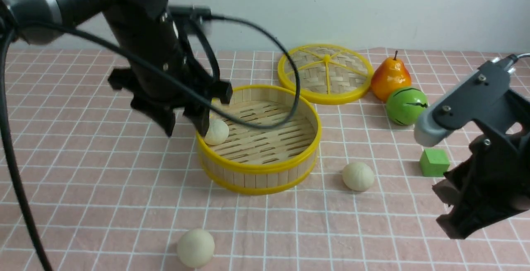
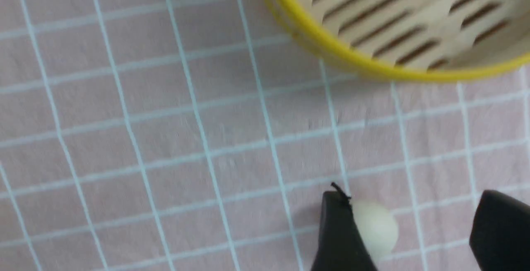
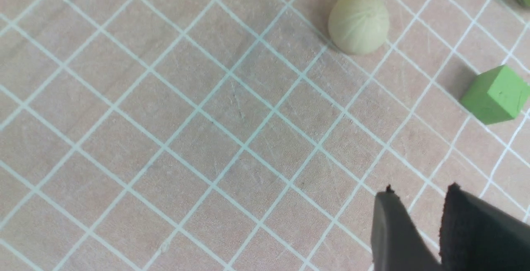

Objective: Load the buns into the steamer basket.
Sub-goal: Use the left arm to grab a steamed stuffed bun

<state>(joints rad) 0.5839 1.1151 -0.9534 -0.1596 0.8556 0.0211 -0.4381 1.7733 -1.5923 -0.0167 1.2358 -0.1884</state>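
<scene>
One bun (image 1: 215, 132) in steamer basket (image 1: 258, 167). My left jaws apart, empty: centre over near bun (image 1: 195, 247), close gently. Right jaws narrowly apart.

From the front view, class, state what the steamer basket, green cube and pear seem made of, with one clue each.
Steamer basket: pale bamboo or wood slats, matt, with glossy yellow rims that are likely plastic.
Green cube: probably foam, going by its dull, matt faces.
Pear: likely plastic, since it shows shiny highlights.
</scene>
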